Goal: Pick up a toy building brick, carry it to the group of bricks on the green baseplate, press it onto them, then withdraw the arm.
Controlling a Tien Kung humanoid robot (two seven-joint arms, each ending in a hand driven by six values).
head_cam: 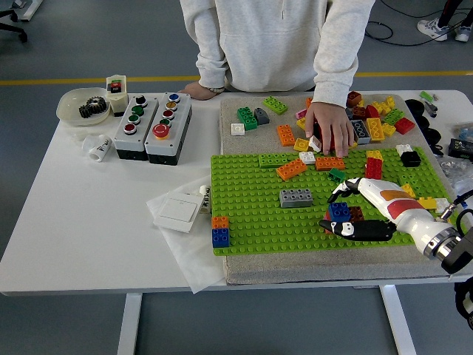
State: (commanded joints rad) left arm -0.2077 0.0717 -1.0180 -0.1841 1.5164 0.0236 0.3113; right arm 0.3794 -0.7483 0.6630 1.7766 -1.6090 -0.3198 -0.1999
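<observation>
The room is bright and evenly lit from overhead. The white table [89,222] shows mild glare and only soft, short shadows beneath the control boxes [151,129]. Focus stays sharp throughout, with slight softness toward the corners.
</observation>
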